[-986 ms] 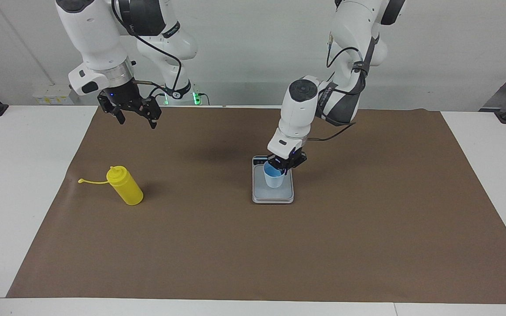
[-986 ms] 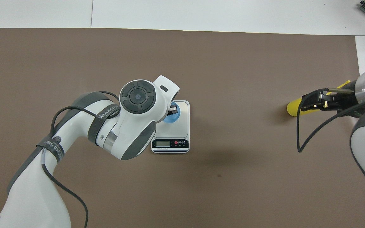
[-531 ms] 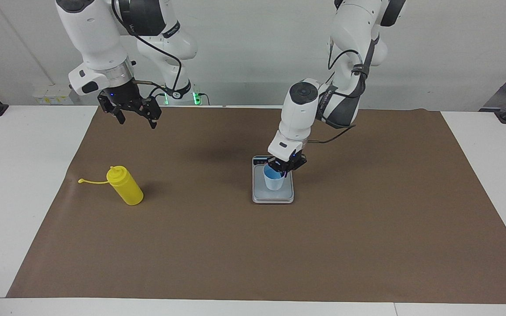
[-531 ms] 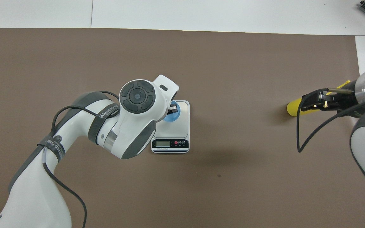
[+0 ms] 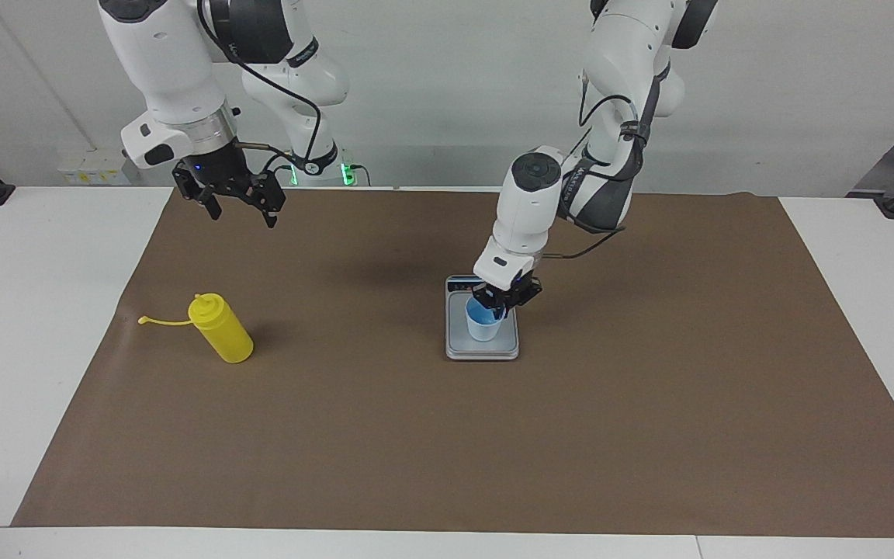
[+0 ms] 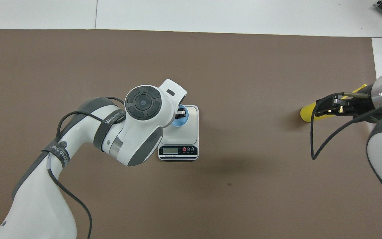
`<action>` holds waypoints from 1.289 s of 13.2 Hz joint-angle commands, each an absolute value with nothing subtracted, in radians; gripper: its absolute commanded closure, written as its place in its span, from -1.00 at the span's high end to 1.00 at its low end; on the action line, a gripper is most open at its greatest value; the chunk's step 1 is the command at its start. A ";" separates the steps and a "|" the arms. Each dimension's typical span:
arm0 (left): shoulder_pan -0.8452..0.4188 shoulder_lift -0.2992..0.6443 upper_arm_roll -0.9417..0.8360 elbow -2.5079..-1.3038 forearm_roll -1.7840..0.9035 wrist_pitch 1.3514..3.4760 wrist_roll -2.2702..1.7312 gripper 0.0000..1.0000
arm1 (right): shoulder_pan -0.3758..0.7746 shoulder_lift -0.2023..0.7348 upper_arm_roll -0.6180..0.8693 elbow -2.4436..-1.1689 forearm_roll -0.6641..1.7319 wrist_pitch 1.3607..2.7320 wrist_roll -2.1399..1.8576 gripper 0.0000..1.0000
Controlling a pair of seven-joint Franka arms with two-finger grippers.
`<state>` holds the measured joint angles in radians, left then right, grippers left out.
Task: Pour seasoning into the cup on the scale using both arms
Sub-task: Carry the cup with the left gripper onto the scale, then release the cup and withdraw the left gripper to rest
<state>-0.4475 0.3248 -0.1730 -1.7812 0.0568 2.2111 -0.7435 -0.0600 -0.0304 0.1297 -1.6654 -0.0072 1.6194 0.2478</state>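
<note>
Releasing: left gripper at cup rim, centre frame; jaws' state unclear; lift straight, don't tip it.
Cup: upright on scale.
Bottle: standing mid-left on mat, cap off.
Right gripper: upper left, jaws spread, waiting.
Obstacles: none seen.

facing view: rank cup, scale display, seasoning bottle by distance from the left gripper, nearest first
1. cup: on the scale, directly at the left gripper, whose fingers are at its rim.
2. scale display: the scale's end nearer the robots, beside the gripper.
3. seasoning bottle: on the brown mat toward the right arm's end, where the right gripper waits in the air.
</note>
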 commanded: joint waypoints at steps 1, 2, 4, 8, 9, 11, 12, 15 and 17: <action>-0.411 0.240 -0.161 -1.779 0.080 2.137 -0.709 1.00 | -0.074 -0.052 0.132 -1.687 0.014 1.621 0.227 1.00; -0.378 0.204 -0.163 -1.779 0.080 2.106 -0.663 1.00 | -0.074 -0.052 0.132 -1.687 0.014 1.621 0.227 1.00; -0.315 0.154 -0.163 -1.776 0.080 2.041 -0.542 1.00 | -0.074 -0.052 0.132 -1.687 0.014 1.621 0.227 1.00; -0.158 0.059 -0.166 -1.781 0.061 1.913 -0.269 1.00 | -0.074 -0.052 0.132 -1.687 0.014 1.621 0.227 1.00; -0.123 0.039 -0.166 -1.782 0.051 1.883 -0.211 1.00 | -0.074 -0.052 0.132 -1.687 0.014 1.621 0.227 1.00; -0.065 0.005 -0.161 -1.779 0.038 1.827 -0.096 1.00 | -0.074 -0.052 0.132 -1.687 0.014 1.621 0.227 1.00; -0.042 -0.011 -0.157 -1.775 0.038 1.795 -0.051 1.00 | -0.074 -0.052 0.132 -1.687 0.014 1.621 0.227 1.00; 0.009 -0.031 -0.153 -1.715 0.038 1.691 0.034 1.00 | -0.074 -0.052 0.132 -1.687 0.014 1.621 0.227 1.00; 0.041 -0.031 -0.153 -1.646 0.038 1.600 0.069 1.00 | -0.074 -0.052 0.132 -1.687 0.014 1.621 0.227 1.00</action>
<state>0.0085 -0.0298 -0.1462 -1.7104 0.0525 1.6844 0.0249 -0.0600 -0.0304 0.1297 -1.6654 -0.0072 1.6194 0.2478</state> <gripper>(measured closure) 0.000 0.000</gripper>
